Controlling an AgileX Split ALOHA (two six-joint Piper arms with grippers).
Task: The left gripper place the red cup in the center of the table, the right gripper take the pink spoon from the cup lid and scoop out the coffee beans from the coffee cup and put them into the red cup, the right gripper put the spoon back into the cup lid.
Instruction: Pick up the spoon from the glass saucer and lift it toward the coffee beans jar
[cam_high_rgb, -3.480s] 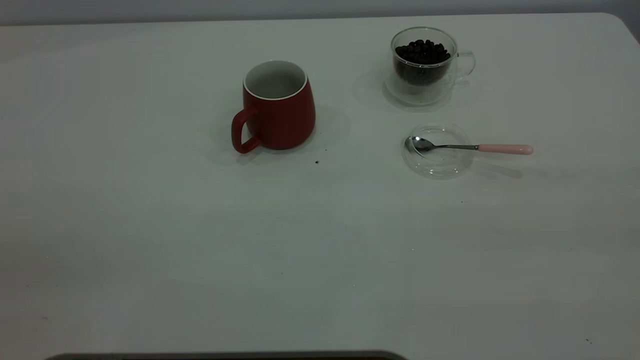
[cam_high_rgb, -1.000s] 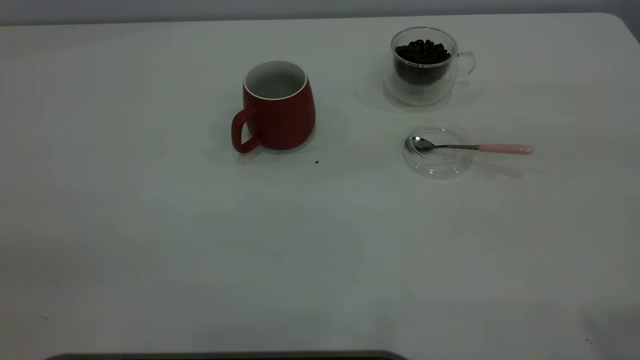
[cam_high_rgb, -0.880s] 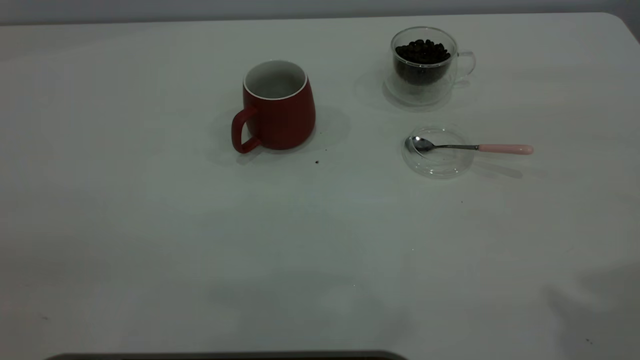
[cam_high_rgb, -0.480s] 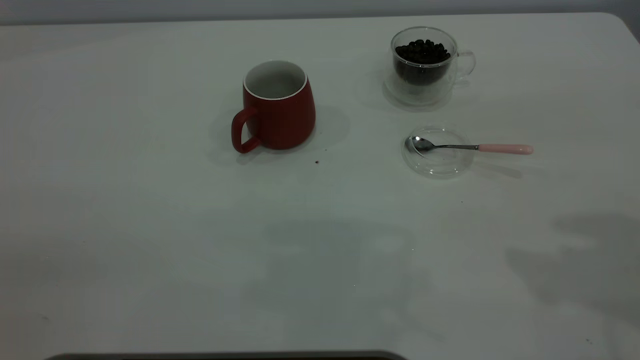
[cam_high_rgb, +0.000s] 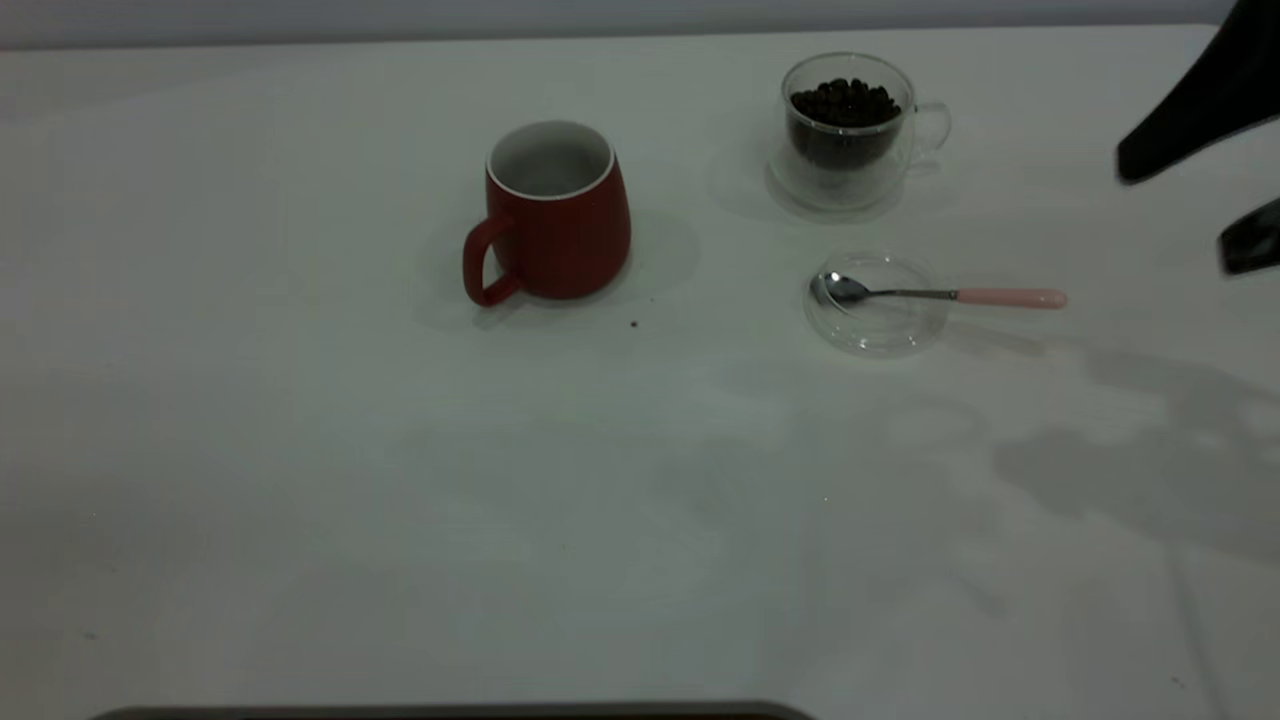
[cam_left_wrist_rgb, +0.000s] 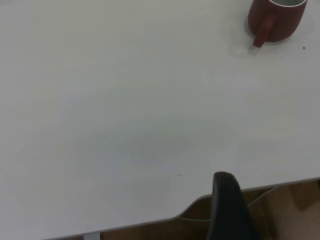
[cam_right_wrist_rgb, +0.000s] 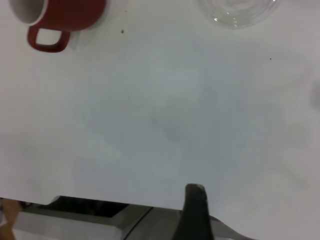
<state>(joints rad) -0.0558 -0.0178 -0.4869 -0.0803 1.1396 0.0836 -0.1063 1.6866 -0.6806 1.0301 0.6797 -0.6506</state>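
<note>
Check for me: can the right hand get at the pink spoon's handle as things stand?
Probably yes. The pink spoon lies with its handle sticking out past the cup lid toward the right hand, bare table between.

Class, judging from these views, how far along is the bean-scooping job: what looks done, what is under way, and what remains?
Done: the red cup stands upright near the table's middle. Under way: the right gripper is at the right edge, apart from the pink spoon, whose bowl lies in the cup lid. Left: lifting the spoon, scooping coffee beans from the coffee cup, returning it.
</note>
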